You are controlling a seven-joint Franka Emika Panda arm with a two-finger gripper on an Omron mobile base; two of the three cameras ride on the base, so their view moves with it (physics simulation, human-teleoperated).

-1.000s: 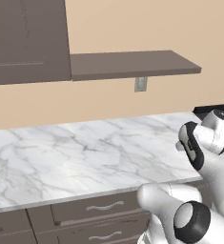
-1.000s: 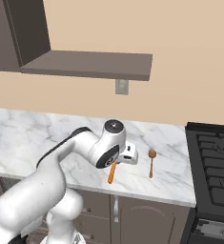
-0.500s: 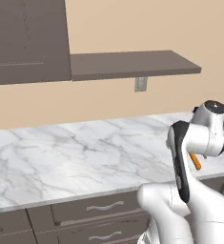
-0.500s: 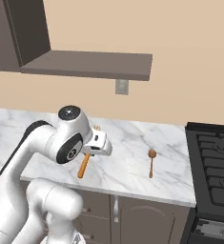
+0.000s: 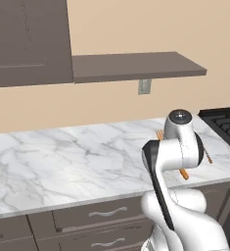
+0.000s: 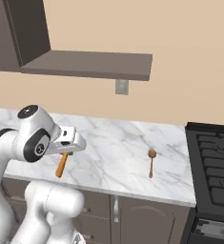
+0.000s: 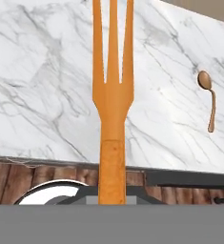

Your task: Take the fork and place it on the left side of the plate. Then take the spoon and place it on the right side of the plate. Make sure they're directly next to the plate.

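While the white two-finger gripper (image 6: 66, 148) hangs above the front edge of the white-and-grey marble counter (image 6: 118, 147), it is closed on the slim orange fork (image 6: 61, 165), whose handle slants down out of it in the right base view. In the hand view the fork (image 7: 113, 102) runs straight up from the gripper, its 3 tines reaching over the counter (image 7: 46, 90). The small copper-brown spoon (image 6: 151, 162) lies flat on the marble, well apart from the gripper on the side toward the black stove (image 6: 213, 171); in the hand view the spoon (image 7: 208, 97) sits right of the fork. The left base view shows the fork's tines (image 5: 159, 134) beside the arm.
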